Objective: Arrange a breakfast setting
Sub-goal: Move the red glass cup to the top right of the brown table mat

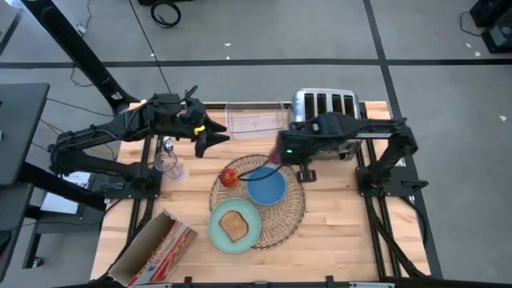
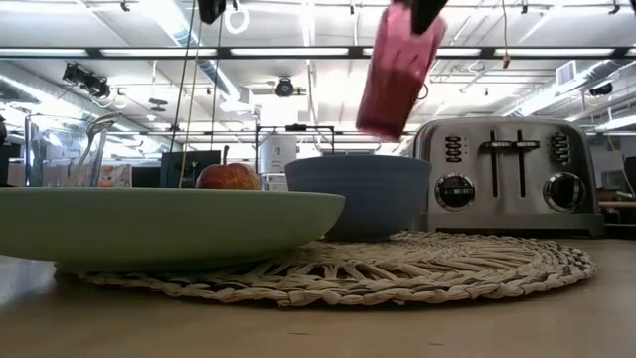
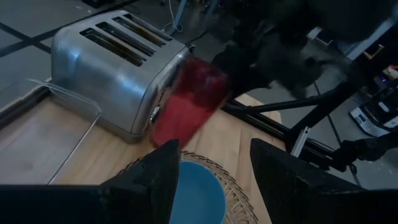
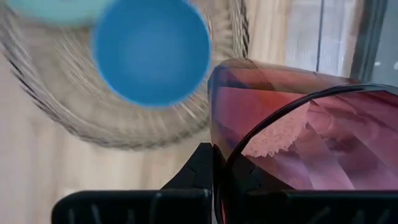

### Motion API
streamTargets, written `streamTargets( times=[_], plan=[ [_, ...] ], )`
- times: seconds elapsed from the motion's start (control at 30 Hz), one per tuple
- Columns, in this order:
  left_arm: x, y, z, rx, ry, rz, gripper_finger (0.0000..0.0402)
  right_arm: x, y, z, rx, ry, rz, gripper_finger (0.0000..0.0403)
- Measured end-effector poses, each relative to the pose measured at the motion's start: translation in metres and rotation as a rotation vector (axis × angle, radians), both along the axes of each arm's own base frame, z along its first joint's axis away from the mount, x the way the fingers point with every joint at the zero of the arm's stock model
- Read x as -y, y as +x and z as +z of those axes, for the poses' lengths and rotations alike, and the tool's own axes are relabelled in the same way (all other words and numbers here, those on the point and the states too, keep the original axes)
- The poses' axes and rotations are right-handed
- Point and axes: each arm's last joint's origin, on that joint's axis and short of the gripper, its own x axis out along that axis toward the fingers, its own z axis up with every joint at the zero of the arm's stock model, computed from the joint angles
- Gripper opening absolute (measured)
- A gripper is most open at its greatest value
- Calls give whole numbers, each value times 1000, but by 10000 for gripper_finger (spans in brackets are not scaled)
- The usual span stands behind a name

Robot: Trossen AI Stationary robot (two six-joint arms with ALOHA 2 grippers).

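Right gripper (image 1: 276, 156) clamped on the pink cup (image 2: 399, 68), held tilted in the air at the low view's top centre, long axis leaning, above the bowl (image 2: 360, 191); left gripper (image 1: 210, 138) apart, empty

Robotics lab, not a home.
Taped grey floor (image 1: 264, 32), loose cables (image 1: 166, 12), ceiling strip lights (image 2: 298, 52), wooden counter (image 1: 336, 232) on metal framing.
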Motion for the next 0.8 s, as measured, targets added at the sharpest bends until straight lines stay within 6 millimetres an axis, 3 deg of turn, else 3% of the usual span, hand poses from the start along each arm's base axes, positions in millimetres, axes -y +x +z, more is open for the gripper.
streamTargets(
  times=[0.27,0.43,0.8],
  plan=[
    [2,-21,4,-21,12,1,203,45,37,-41,-143,-73,121,12],
    [6,-34,12,19,21,5,203,69,49,-64,-234,-48,155,12],
    [7,-43,17,45,54,9,203,90,65,-95,-297,-6,77,12]
  ],
)
